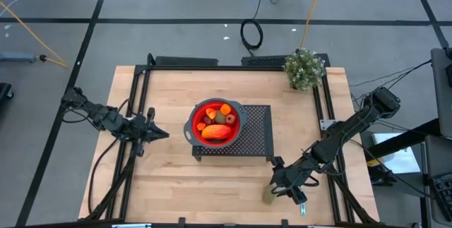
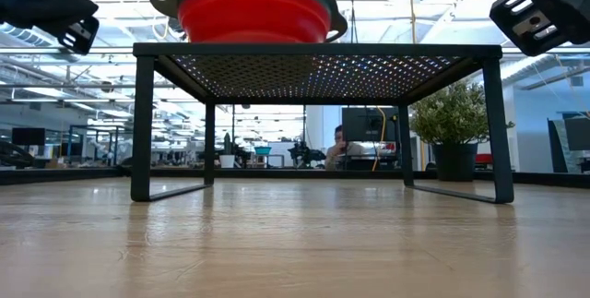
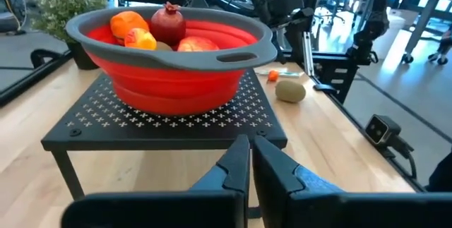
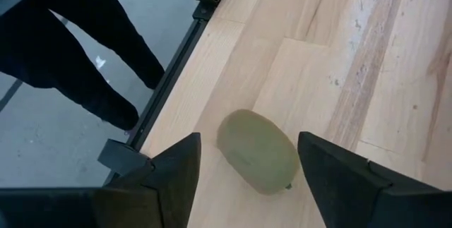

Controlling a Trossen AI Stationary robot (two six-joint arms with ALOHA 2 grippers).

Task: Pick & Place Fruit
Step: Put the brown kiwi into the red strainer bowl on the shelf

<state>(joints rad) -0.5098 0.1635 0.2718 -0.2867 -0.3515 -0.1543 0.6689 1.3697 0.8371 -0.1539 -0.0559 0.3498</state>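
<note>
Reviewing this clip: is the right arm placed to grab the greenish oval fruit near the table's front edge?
Probably yes: the right gripper hangs over the greenish oval fruit, jaws open on either side, nothing between.

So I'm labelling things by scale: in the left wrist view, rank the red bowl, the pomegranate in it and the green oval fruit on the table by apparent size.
1. Red bowl, largest.
2. Pomegranate.
3. Green oval fruit, smallest, though it lies farther from the camera, so the last two are unsure.
</note>
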